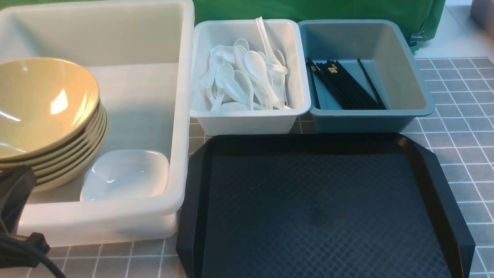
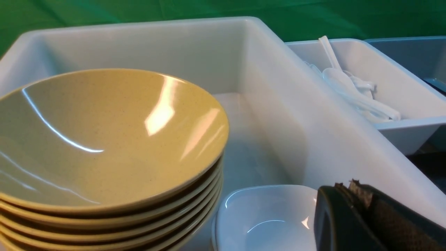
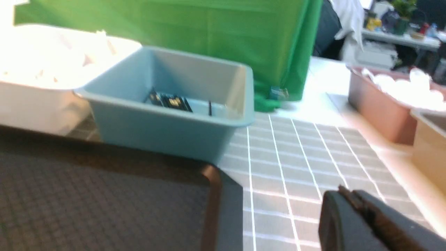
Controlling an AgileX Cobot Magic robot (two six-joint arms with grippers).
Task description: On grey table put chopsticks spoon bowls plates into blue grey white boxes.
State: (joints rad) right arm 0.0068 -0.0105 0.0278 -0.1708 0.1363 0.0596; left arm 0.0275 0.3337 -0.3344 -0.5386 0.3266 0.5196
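Several yellow-green bowls (image 1: 42,112) are stacked in the large white box (image 1: 181,116) at the left. A white square plate (image 1: 125,173) lies beside them. White spoons (image 1: 247,77) fill the small white box (image 1: 251,121), and black chopsticks (image 1: 343,85) lie in the blue-grey box (image 1: 366,121). My left gripper (image 2: 348,186) is shut and empty, hovering by the white plate (image 2: 264,216) and the bowl stack (image 2: 104,139). Its dark body (image 1: 13,197) shows at the front left. My right gripper (image 3: 343,191) is nearly shut over the grey table, right of the tray; it does not show in the front view.
A black tray (image 1: 316,212) with nothing on it lies in front of the two small boxes. A green cloth (image 1: 308,9) hangs behind them. In the right wrist view a brown bin (image 3: 376,111) and a tan box (image 3: 428,150) stand off to the right.
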